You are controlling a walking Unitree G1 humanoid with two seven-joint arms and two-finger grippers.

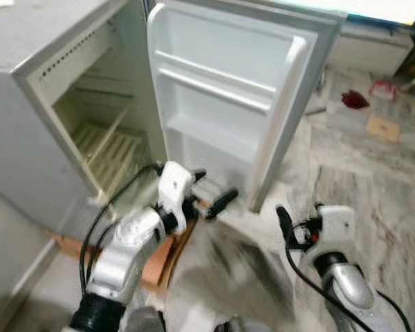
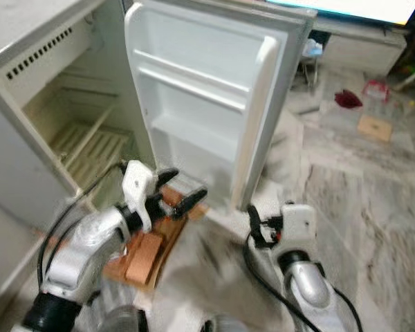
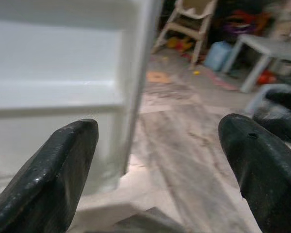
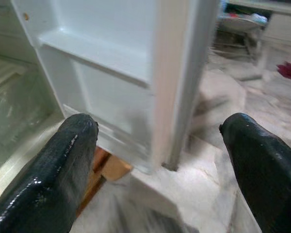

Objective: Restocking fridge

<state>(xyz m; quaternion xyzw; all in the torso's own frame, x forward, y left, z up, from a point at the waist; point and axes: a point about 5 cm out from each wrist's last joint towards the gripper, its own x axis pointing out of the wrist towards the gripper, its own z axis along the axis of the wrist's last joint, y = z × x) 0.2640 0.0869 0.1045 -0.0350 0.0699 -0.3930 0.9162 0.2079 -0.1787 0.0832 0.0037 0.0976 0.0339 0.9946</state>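
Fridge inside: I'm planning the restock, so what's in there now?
The fridge shows a bare wire shelf and bare door shelves. Its lowest part is hidden behind the left arm.

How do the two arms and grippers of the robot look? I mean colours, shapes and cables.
Both arms are silver metal tubes with white housings at the wrists. Loose black cables loop along each. The left gripper and right gripper each have two long, glossy black fingers with rounded tips.
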